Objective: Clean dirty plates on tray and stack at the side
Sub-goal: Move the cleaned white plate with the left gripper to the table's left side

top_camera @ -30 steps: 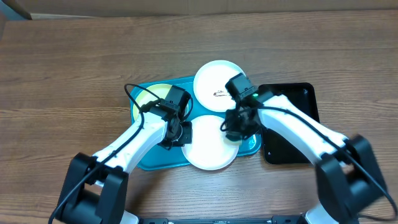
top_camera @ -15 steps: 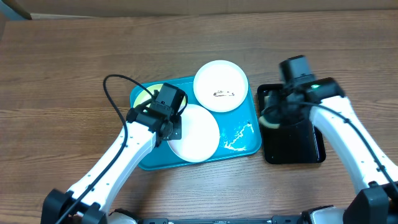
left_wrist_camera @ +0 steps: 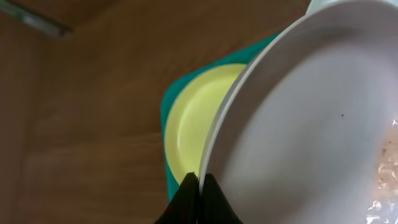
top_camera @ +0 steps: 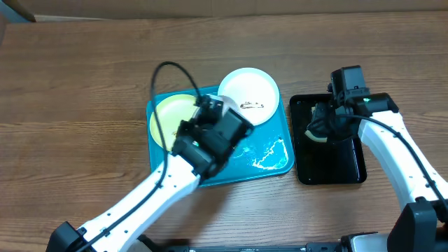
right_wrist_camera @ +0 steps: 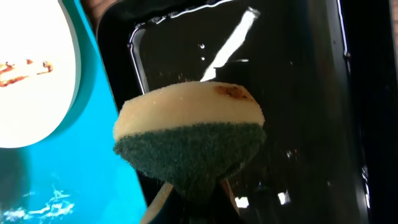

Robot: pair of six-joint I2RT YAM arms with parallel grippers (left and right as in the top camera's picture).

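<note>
Nearest the base, the left pincer [left_wrist_camera: 199,186] is pressed together on the rim of 1 white plate [left_wrist_camera: 311,124], pinching it edge-on. In the wrist view the plate fans away up and to the right of the fingertips. Its face looks almost clean, with 1 dark speck and some foam at the right edge. From above, the arm hides this plate, so I cannot tell whether it is clear of the tray [top_camera: 280,126].

Just beyond the pinch point lies the yellow-green plate [left_wrist_camera: 193,118], flat in the tray's far left corner. The smeared white plate [top_camera: 248,96] sits at the far right corner, overhanging the rim.

To the right, well apart from the held plate, the right pincer [right_wrist_camera: 199,193] is clamped on a sponge [right_wrist_camera: 189,130], scrub side up, hanging over the black tray [top_camera: 329,164].

No stack exists yet. The held plate looks ready to be set down, and the open counter [top_camera: 84,70] lies to the left of the tray, on the left arm's own side. The left arm is nearer the smeared plate, which lies just across the tray's rim from the sponge.
</note>
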